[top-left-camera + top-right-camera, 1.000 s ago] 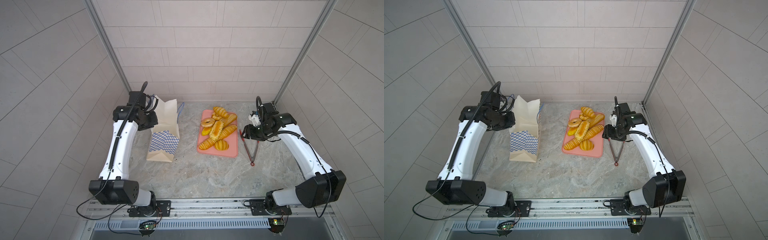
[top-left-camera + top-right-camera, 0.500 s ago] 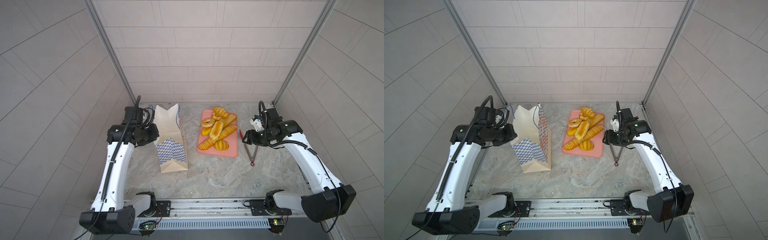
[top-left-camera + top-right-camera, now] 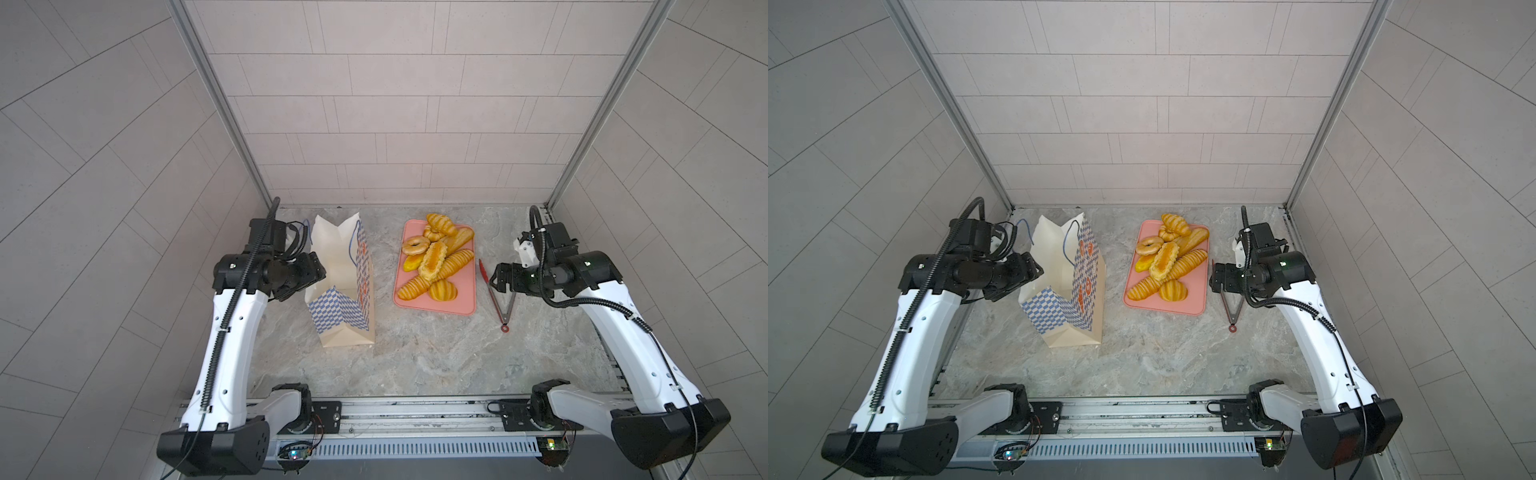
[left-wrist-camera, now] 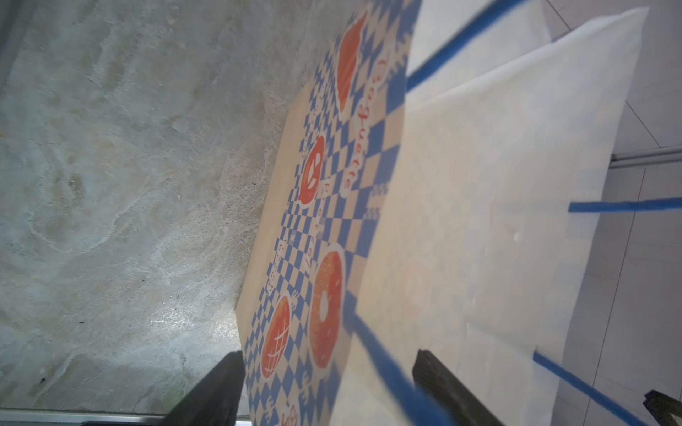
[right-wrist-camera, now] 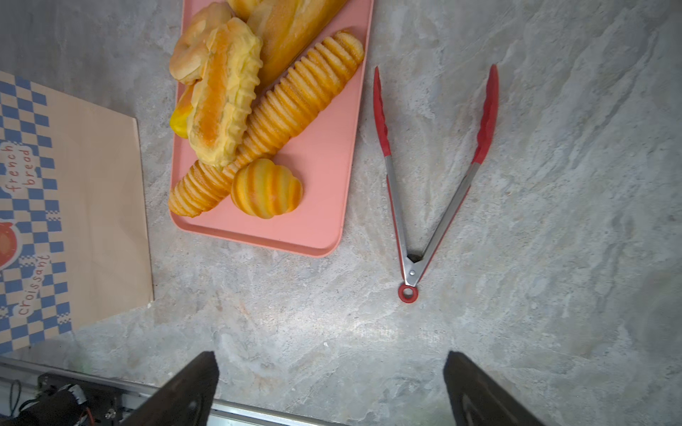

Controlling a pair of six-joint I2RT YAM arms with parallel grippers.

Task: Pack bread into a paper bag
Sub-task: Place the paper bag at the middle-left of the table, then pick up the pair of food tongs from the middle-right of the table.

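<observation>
Both jaws stood parted — left gripper [image 3: 313, 274] at the paper bag [image 3: 340, 307], right gripper [image 3: 496, 279] above the red tongs [image 5: 410, 271]; bread [image 3: 434, 259] unpacked, so gripping them seemed next.

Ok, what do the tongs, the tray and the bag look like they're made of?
Tongs: shiny grey arms, likely steel, with matte red tips, perhaps silicone or plastic. Tray: smooth pink with a moulded rounded rim, probably plastic. Bag: thin matte paper, shown by sharp creases and printed checks; its handles look like blue cord.

Red tongs [image 5: 410, 266] lie open just beside a pink tray [image 5: 317, 177] on marble tabletop [image 5: 553, 221]
</observation>
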